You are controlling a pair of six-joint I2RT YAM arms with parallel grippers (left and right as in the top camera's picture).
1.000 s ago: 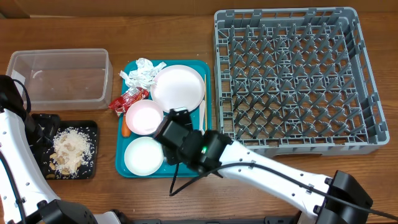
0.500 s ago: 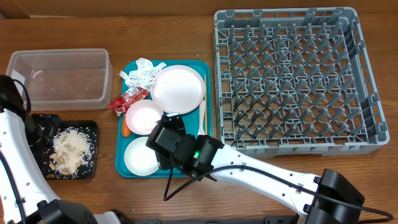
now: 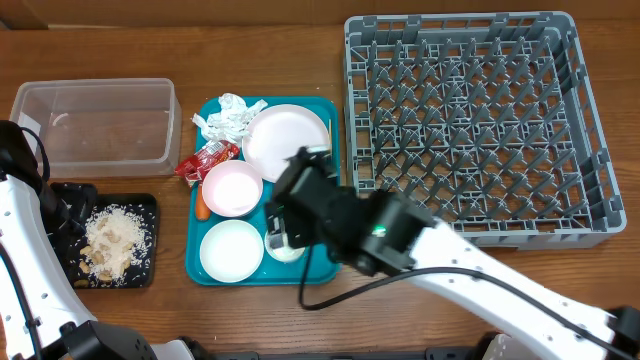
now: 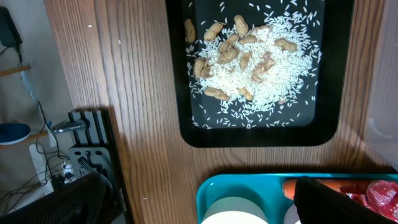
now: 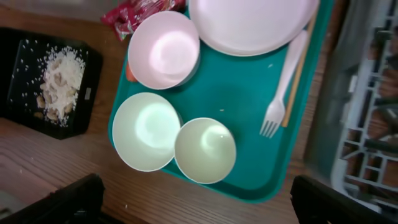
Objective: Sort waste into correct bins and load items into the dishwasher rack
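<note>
Dishes lie on the teal tray (image 5: 242,93): cup (image 5: 205,150), white bowl (image 5: 147,130), pink bowl (image 5: 163,50), plate (image 5: 249,22), fork (image 5: 283,87). Right gripper (image 5: 196,196) is near the cup, fingers wide and empty, rising away after letting go of it. Left gripper (image 4: 202,199), also wide, hangs beside the black tray (image 4: 175,93) holding rice (image 4: 261,68).

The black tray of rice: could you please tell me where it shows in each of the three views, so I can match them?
Overhead: the black tray lies at lower left, left of the teal tray.
Left wrist: the black tray fills the top centre, above the teal tray.
Right wrist: the black tray sits at the upper left edge, left of the teal tray.
Shared landmark: the teal tray.
</note>
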